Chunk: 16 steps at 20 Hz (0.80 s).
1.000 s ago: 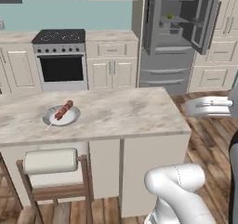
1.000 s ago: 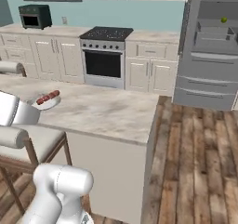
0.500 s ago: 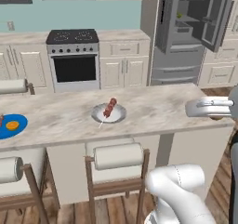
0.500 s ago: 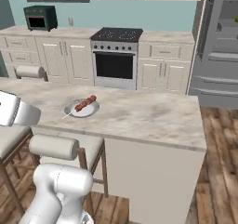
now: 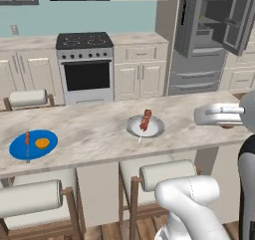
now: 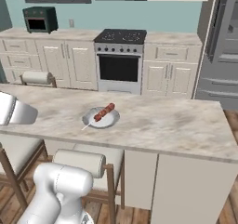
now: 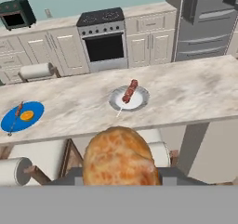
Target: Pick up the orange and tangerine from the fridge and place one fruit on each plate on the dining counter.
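Orange fruit sits clamped in your claw; two plates, blue and grey-white, rest on the tabletop.

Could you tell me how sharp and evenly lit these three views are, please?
Left base view: flat, even light, soft detail on the blue plate. Right base view: the grey-white plate casts hardly any shadow. Hand view: the orange fruit, very close in the end effector, looks blocky and coarse; the fridge stays soft.
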{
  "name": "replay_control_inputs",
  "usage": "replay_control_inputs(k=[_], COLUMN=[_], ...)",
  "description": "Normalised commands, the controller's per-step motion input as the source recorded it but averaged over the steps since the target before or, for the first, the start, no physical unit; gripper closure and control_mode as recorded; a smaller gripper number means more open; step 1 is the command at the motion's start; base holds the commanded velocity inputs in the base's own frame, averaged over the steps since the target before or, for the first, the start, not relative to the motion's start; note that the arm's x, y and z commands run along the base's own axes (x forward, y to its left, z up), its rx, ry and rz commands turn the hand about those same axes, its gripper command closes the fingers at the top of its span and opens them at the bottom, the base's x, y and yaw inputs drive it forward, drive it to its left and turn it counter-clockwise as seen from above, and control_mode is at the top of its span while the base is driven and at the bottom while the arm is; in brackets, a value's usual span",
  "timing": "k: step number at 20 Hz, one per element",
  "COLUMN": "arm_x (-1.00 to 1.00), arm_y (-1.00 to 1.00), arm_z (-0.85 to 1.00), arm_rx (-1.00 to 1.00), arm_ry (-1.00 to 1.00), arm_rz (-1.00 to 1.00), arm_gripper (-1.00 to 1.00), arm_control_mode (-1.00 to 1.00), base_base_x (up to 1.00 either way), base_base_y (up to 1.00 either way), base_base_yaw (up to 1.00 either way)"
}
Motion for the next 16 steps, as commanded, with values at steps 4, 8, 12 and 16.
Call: replay_control_inputs(k=[4, 8, 12, 16], arm_x=[0.00, 0.00, 1.00, 0.94], arm_y=[0.00, 0.00, -0.22, -0.23], arm_z=[0.00, 0.00, -0.09, -0.41], arm_rx=[0.00, 0.00, 0.12, 0.05], arm_ry=[0.00, 0.00, 0.48, 0.54], arm_rz=[0.00, 0.00, 0.00, 0.00], arm_gripper=[1.00, 1.00, 1.00, 1.00], arm_control_mode=[1.00, 1.00, -1.00, -1.00], base_base_x=[0.95, 0.99, 0.00, 0.00], base_base_y=[-0.22, -0.23, 0.00, 0.00], base_base_yaw=[0.00, 0.00, 0.00, 0.00])
